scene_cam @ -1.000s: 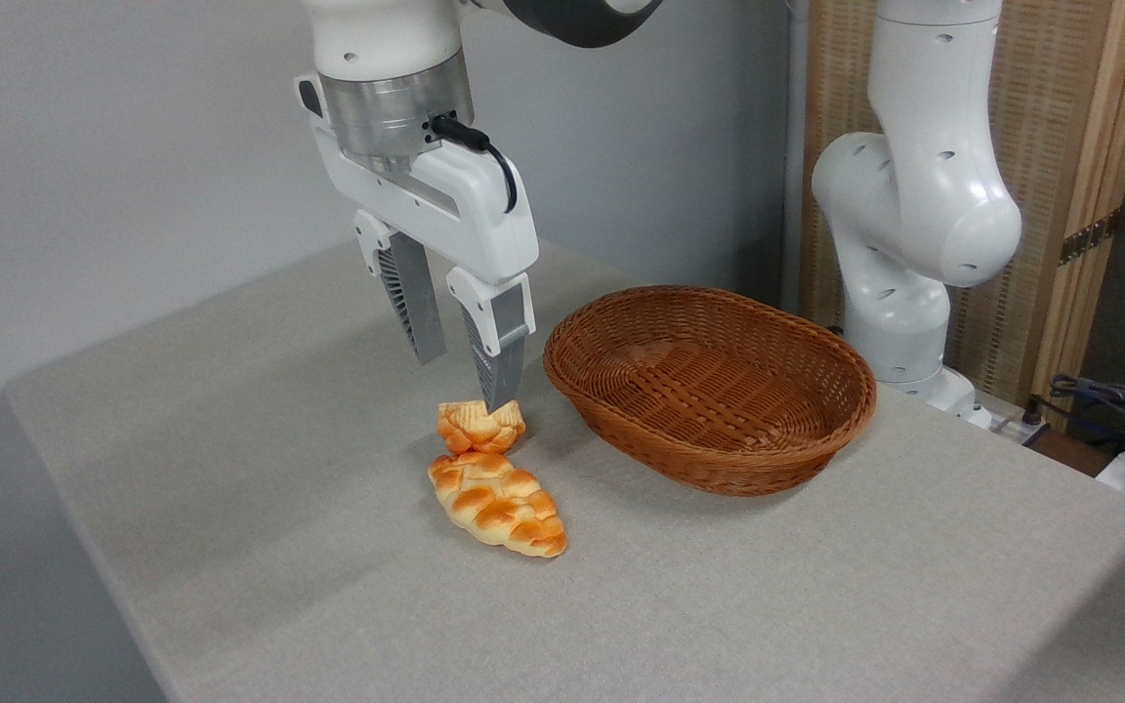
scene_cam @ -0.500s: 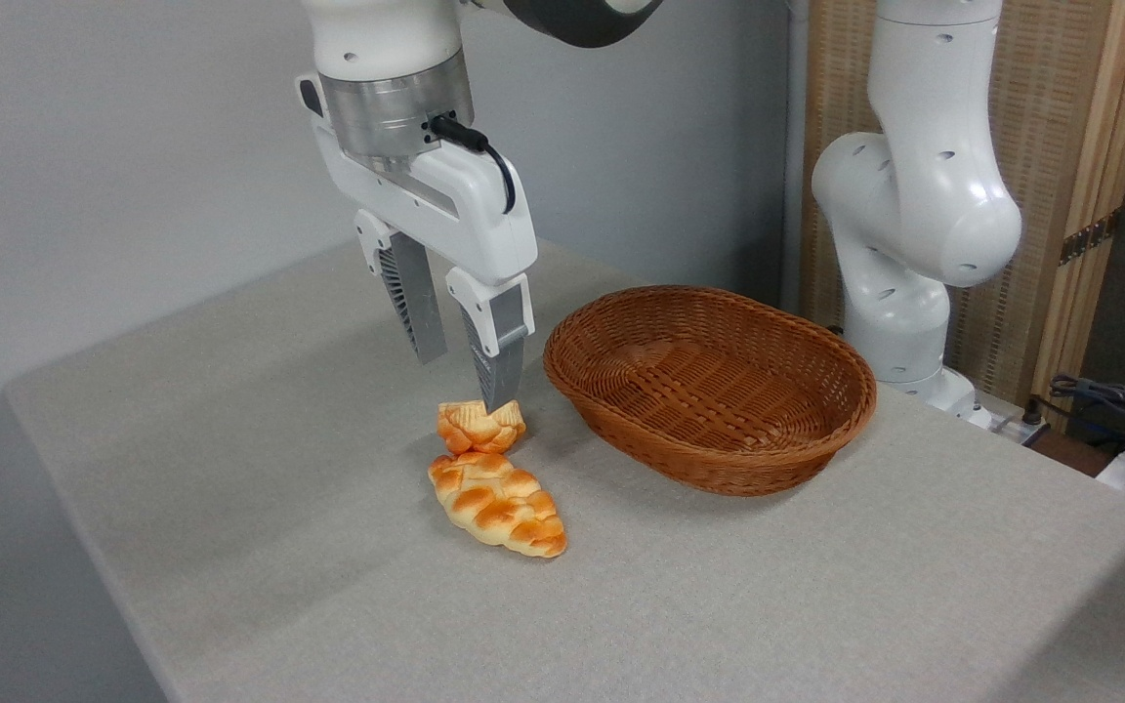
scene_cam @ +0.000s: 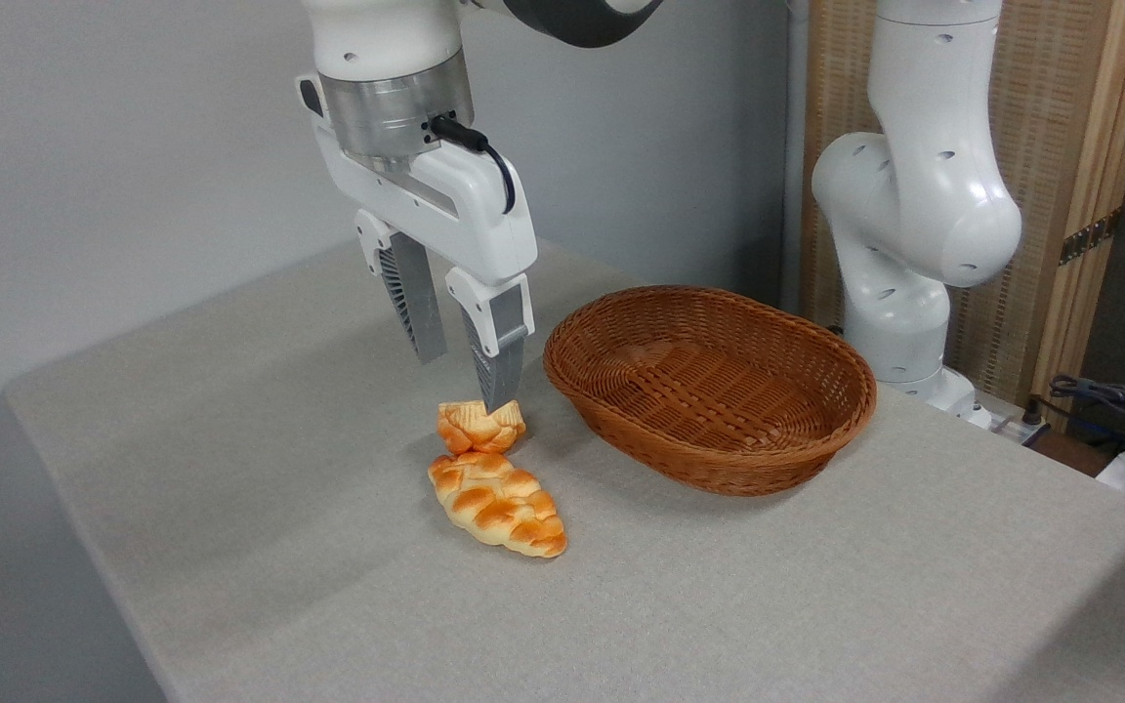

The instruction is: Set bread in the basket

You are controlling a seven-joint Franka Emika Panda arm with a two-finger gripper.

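basket [scene_cam: 709, 391] holds nothing | bun [scene_cam: 480, 427] on table [scene_cam: 279, 508] beside loaf [scene_cam: 498, 504] | gripper [scene_cam: 465, 381] jaws spread, above bun

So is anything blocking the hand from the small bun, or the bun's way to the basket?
Nothing visible does. The hand hangs open well above the small bun. The braided loaf lies against the bun's near side, away from the basket, with bare table between bun and basket.
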